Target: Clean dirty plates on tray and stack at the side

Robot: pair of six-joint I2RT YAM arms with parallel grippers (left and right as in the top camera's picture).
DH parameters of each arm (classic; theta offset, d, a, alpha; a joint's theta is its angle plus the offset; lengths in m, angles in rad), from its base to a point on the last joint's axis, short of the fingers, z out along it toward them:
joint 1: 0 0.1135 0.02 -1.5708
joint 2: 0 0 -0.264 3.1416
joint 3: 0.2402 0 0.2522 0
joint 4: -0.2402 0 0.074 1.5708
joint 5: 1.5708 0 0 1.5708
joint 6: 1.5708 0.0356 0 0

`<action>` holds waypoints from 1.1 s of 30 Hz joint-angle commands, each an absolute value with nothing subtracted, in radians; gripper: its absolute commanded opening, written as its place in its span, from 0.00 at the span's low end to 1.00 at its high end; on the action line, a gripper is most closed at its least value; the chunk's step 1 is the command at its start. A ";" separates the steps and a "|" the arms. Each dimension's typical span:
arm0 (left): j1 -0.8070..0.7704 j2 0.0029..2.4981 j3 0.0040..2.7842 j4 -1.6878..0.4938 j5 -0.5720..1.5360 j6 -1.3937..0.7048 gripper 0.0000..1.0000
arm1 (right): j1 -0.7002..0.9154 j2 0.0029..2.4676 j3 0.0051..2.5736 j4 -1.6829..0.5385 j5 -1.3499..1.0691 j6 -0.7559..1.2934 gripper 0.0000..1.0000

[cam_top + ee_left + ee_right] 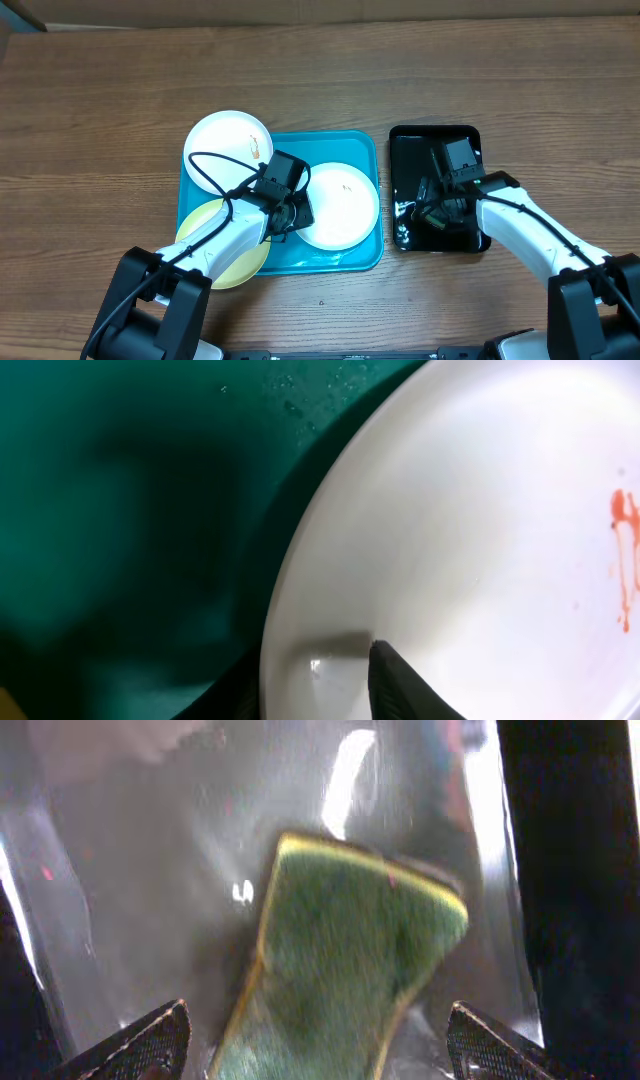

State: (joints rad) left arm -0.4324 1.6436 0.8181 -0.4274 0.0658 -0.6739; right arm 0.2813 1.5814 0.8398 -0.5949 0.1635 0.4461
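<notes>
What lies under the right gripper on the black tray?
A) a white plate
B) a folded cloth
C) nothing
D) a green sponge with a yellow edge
D: the right wrist view shows a green sponge lying on the glossy black tray, below the open right gripper.

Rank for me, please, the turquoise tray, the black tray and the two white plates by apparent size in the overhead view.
1. turquoise tray
2. black tray
3. right white plate and far-left white plate: these two look alike in size, so I would not rank them.
</notes>
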 commanded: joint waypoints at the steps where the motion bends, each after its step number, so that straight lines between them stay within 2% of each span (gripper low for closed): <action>1: -0.438 1.673 0.799 -0.469 0.044 -0.649 0.31 | 0.278 1.592 0.806 -0.551 0.194 0.482 0.83; 3: -0.438 1.673 0.809 -0.485 0.040 -0.649 0.31 | 0.278 1.600 0.803 -0.528 0.189 0.495 0.83; 6: -0.438 1.673 0.817 -0.499 0.033 -0.643 0.32 | 0.278 1.613 0.803 -0.509 0.177 0.495 0.77; 12: -0.438 1.673 0.847 -0.556 -0.018 -0.631 0.31 | 0.279 1.649 0.803 -0.439 0.126 0.494 0.59; 16: -0.438 1.673 0.856 -0.573 -0.048 -0.629 0.31 | 0.280 1.665 0.803 -0.390 0.126 0.480 0.59; 19: -0.438 1.673 0.856 -0.575 -0.047 -0.628 0.38 | 0.279 1.665 0.803 -0.361 0.115 0.379 0.58; 22: -0.438 1.673 0.856 -0.575 -0.044 -0.628 0.43 | 0.279 1.665 0.818 -0.346 0.115 0.279 0.65; 30: -0.438 1.673 0.856 -0.575 -0.043 -0.628 0.37 | 0.274 1.663 0.902 -0.433 0.123 0.253 0.67; 33: -0.438 1.673 0.856 -0.575 -0.043 -0.628 0.37 | 0.274 1.668 0.889 -0.435 0.122 0.254 0.64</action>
State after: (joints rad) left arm -0.4324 1.6455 0.8520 -0.5690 -0.0288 -0.6441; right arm 0.2810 1.6573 0.8787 -0.4358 0.1265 0.2714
